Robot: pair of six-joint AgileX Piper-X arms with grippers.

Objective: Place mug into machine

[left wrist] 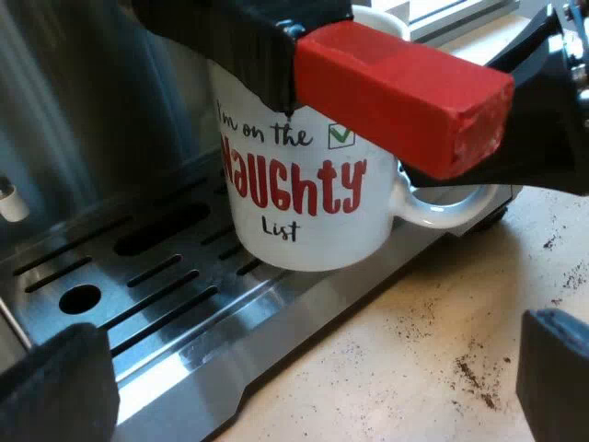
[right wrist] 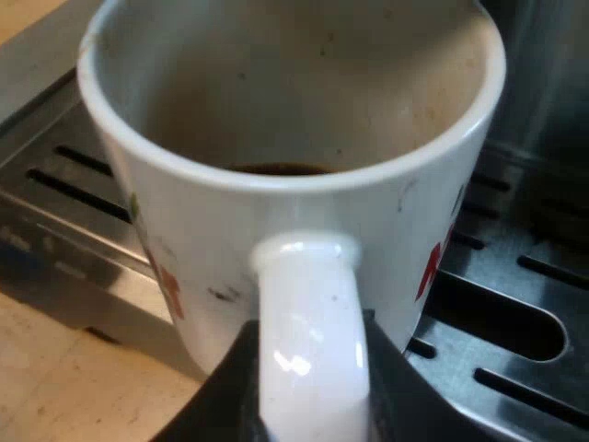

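Note:
A white mug (left wrist: 294, 184) printed "I'm on the Naughty List" is at the outer edge of the espresso machine's slotted metal drip tray (left wrist: 138, 285); whether it rests on the tray or hangs just above it I cannot tell. Over the mug juts the red end of the holder's handle (left wrist: 405, 92), locked into the machine's front. My right gripper (right wrist: 313, 391) is shut on the mug's handle (right wrist: 308, 322), black fingers (right wrist: 225, 387) on either side of it; it also appears as a dark shape (left wrist: 543, 120) beside the mug. My left gripper (left wrist: 304, 378) stands open before the tray, holding nothing.
The mug's inside (right wrist: 294, 83) is stained, with a little dark liquid at the bottom. Coffee grounds (left wrist: 474, 373) are scattered on the light wooden table (left wrist: 396, 368) in front of the tray. The machine's steel front (left wrist: 83, 92) rises behind the mug.

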